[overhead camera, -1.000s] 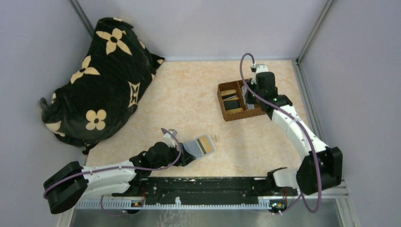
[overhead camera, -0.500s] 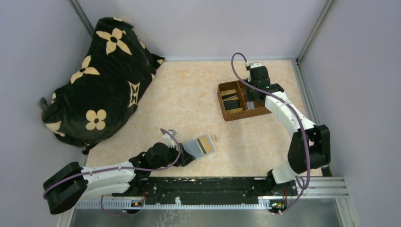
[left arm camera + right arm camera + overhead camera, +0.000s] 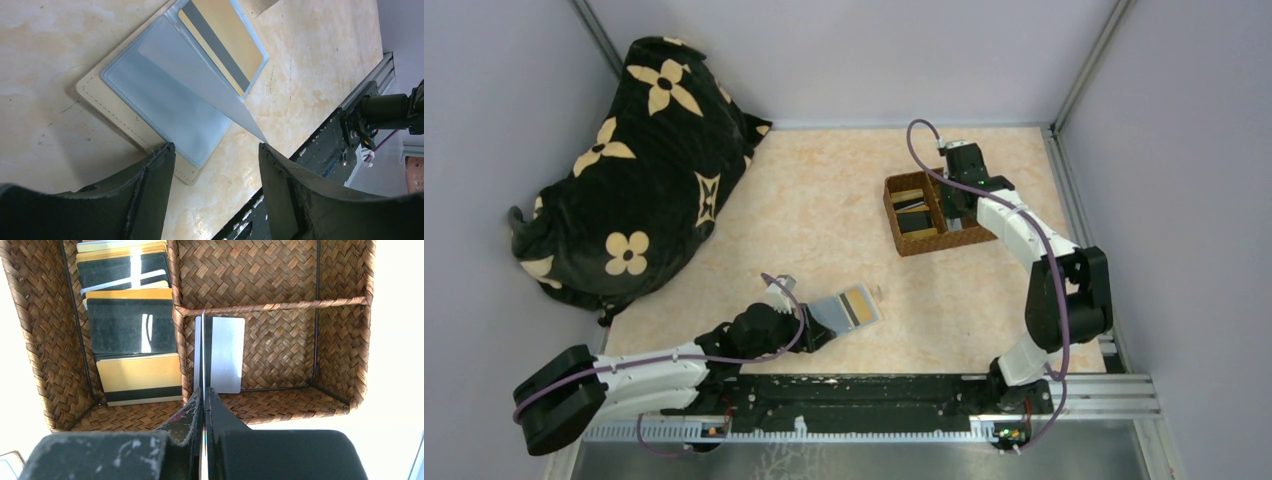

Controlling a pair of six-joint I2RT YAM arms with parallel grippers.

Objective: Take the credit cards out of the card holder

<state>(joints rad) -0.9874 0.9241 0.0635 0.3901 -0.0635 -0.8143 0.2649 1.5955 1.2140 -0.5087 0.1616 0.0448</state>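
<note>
two arms share a pale marbled table [image 3: 824,200], with a big black flowered bag [image 3: 634,170] slumped in the far left corner, well apart from the work. next in size, a brown woven tray [image 3: 934,245] sits toward the far right, and its long compartment holds stacked cards [image 3: 132,335], dark and gold.

the right claw [image 3: 204,389] hangs over the tray's near right compartment. its jaws are pressed together on what looks like a thin card [image 3: 203,350] seen edge-on, a bright sliver running out past the tips, though i can't be fully sure of that. a grey card [image 3: 227,355] lies flat on the weave just below.

the left claw [image 3: 216,150] sits low at the near left, jaws spread wide and holding nothing. it straddles the near corner of the card holder [image 3: 165,107]; whether it touches i can't tell. the card holder lies open on the table near the front middle, blue-grey faces up, one inner leaf lifted. a gold card [image 3: 227,40] with a grey stripe is tucked in its far pocket, so the job isn't finished.

my read is that this is the drop-off step for one card. next, the right claw should part its jaws over the compartment, lift clear of the tray wall and cross to the holder. the left claw should pin the holder's edge so the gold card slides out instead of dragging the holder along.
</note>
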